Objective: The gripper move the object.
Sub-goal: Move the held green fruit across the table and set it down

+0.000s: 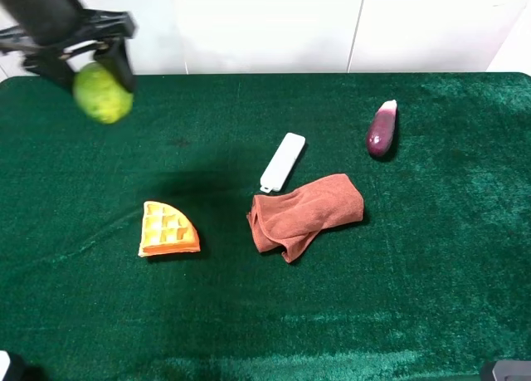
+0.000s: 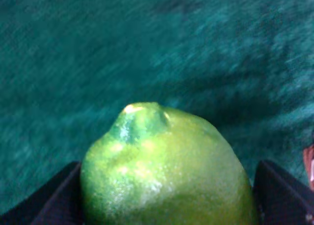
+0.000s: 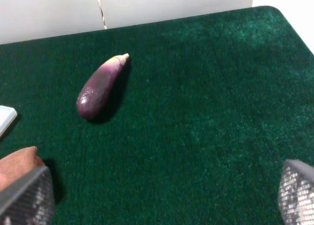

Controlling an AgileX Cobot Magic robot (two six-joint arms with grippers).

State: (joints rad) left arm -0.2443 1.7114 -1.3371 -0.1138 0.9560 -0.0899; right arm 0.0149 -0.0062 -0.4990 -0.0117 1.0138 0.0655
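Note:
The object, a glossy yellow-green fruit [image 1: 102, 93], hangs in the air above the back left of the green table [image 1: 431, 256]. My left gripper [image 1: 93, 75], a black claw on a dark arm, is shut on it from both sides. In the left wrist view the fruit [image 2: 167, 171] fills the lower middle, with a black finger [image 2: 51, 200] on one side and the other black finger [image 2: 284, 195] opposite. The right wrist view shows my right gripper [image 3: 162, 205] open, its two grey pads far apart over bare cloth, nothing between them.
An orange waffle wedge [image 1: 167, 230] lies left of centre. A rust-brown cloth [image 1: 305, 213] is bunched mid-table, a white bar [image 1: 283, 161] just behind it. A purple eggplant [image 1: 382, 129] lies at the back right, seen as the same eggplant [image 3: 100, 87] in the right wrist view.

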